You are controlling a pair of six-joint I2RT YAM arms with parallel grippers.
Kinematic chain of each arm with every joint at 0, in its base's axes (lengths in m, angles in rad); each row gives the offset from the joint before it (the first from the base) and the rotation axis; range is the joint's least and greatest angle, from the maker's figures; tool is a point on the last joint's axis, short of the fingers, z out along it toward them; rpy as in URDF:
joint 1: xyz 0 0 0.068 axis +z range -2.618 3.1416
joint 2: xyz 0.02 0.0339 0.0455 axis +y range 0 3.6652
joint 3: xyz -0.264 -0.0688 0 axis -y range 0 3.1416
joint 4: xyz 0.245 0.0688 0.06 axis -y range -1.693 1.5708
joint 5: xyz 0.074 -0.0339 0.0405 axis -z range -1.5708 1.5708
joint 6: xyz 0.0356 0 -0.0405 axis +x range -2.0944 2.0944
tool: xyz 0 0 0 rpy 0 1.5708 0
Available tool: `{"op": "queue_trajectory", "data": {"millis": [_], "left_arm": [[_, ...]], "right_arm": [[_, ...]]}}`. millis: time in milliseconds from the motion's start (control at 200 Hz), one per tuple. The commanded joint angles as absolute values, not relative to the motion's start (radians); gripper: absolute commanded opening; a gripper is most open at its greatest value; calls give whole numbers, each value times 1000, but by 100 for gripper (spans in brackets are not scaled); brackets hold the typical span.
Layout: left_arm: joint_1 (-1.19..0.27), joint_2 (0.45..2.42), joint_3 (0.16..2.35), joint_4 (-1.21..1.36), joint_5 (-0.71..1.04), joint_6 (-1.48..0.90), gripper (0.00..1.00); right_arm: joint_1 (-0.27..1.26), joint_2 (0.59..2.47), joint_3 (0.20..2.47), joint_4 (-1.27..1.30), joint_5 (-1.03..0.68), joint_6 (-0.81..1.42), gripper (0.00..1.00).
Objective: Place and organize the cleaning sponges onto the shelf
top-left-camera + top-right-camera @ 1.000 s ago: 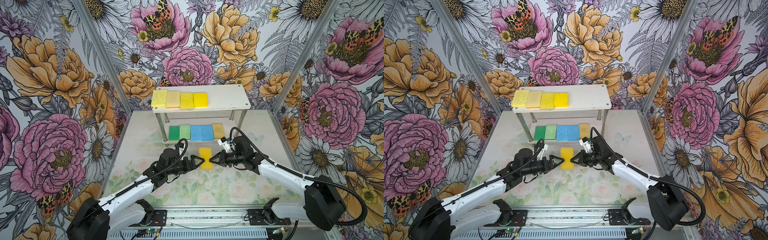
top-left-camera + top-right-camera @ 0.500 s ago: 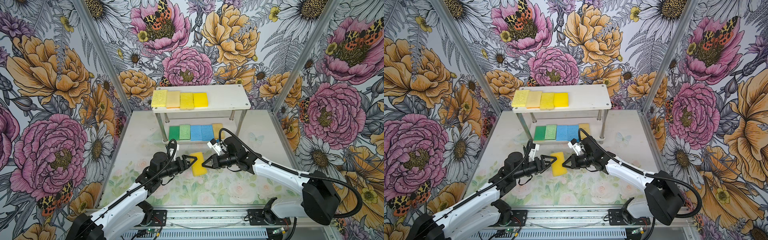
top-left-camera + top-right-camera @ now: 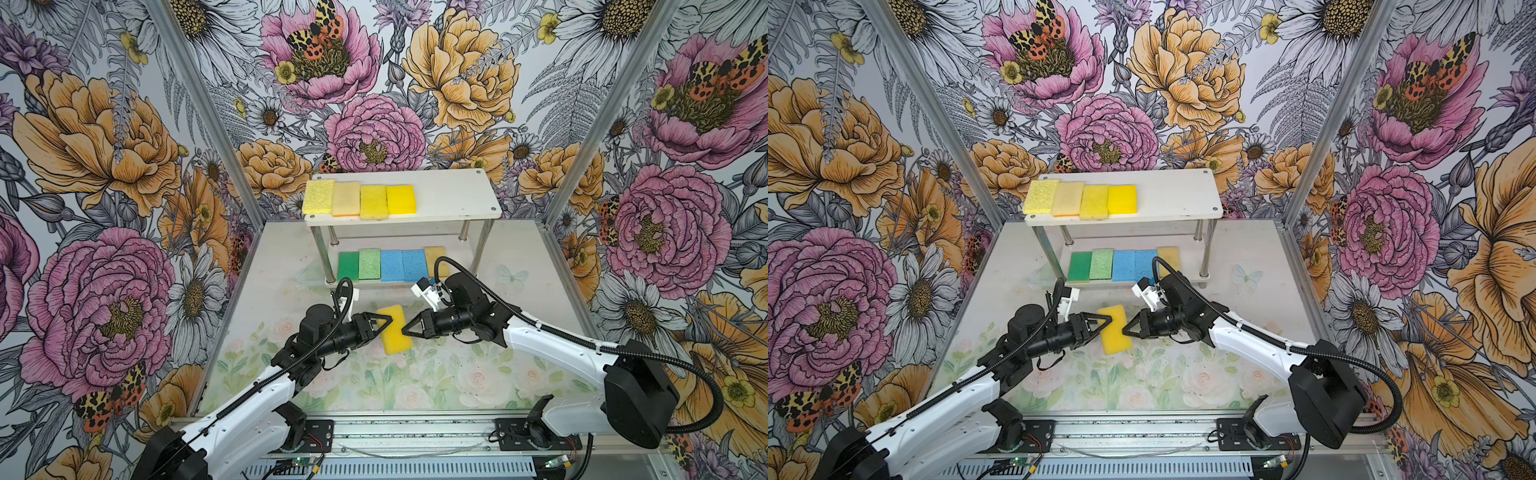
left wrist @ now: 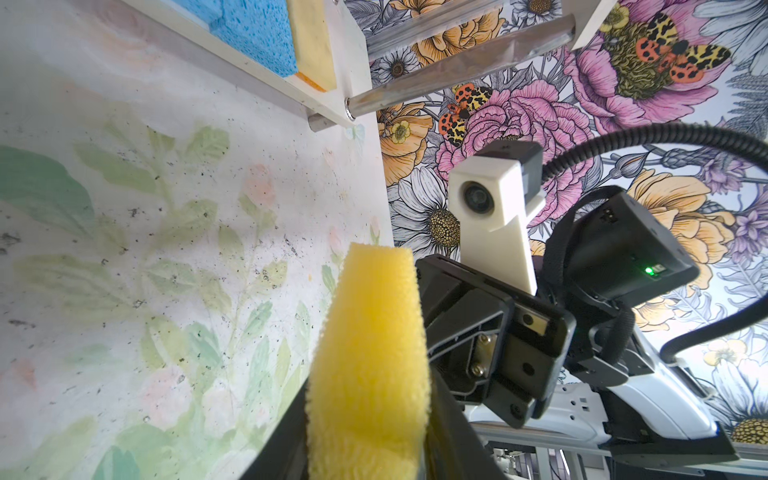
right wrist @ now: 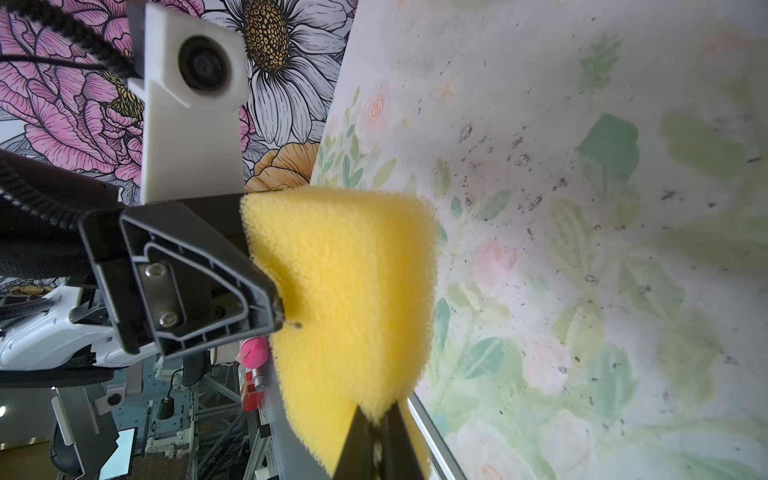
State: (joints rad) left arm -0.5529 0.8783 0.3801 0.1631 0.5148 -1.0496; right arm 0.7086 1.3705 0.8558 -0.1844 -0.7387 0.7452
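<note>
While the shelf [image 3: 457,195] holds nine, left pincer [image 3: 385,324] and right pincer [image 3: 404,330] clench yellow sponge [image 3: 395,341].

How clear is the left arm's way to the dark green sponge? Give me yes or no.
Probably yes: only bare table lies between it and the dark green sponge. But the left tool grips the yellow sponge, which the right tool also pinches.

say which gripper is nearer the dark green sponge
Left. The left gripper is in front and right of the dark green sponge; the right gripper is farther right, past the yellow sponge.
</note>
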Motion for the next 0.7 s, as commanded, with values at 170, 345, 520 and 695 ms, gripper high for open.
{"op": "queue_trajectory", "data": {"millis": [170, 345, 520, 695], "left_arm": [[-543, 876, 368, 177, 528, -1054, 20], [-540, 875, 367, 168, 527, -1052, 15], [-516, 858, 363, 144, 512, -1059, 13], [-477, 821, 357, 90, 486, -1076, 13]], "right_arm": [[718, 1383, 891, -191, -739, 728, 8], [718, 1381, 893, -195, -729, 734, 19], [718, 1346, 893, -209, -691, 760, 39], [709, 1242, 890, -280, -531, 798, 45]]}}
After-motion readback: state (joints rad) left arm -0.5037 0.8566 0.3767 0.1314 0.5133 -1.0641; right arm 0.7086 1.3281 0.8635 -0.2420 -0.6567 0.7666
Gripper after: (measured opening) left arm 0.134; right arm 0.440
